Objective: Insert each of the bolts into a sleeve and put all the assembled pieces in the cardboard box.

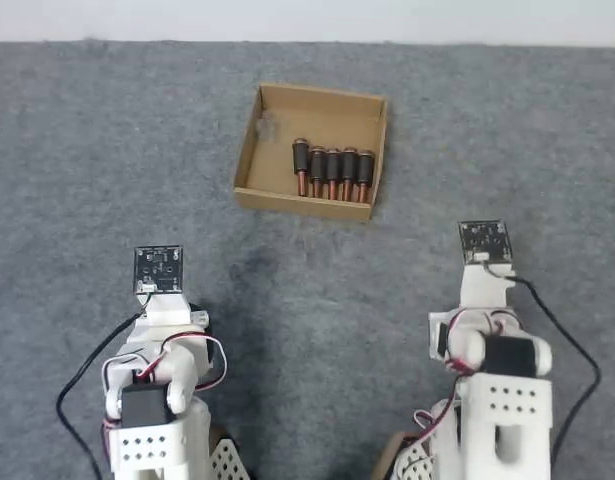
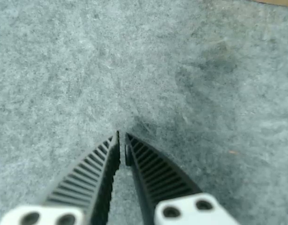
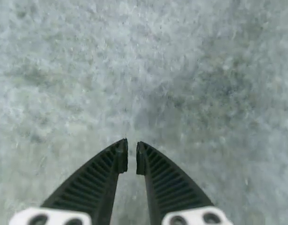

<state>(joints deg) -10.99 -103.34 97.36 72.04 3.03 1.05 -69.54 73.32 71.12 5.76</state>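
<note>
The cardboard box (image 1: 272,150) holds five assembled pieces (image 1: 333,172) side by side. The left claw (image 2: 122,143) and right claw (image 3: 132,157) hover over the grey counter (image 1: 107,150), tips together and empty.

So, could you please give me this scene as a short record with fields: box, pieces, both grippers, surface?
box: cardboard box, open on top, on the far part of the table, ahead of both arms
pieces: five assembled pieces, side by side in one row inside the box, toward its right wall
left gripper: left gripper shut, holding nothing, above the mat
right gripper: right gripper shut, holding nothing, above the mat
surface: grey mat
</note>
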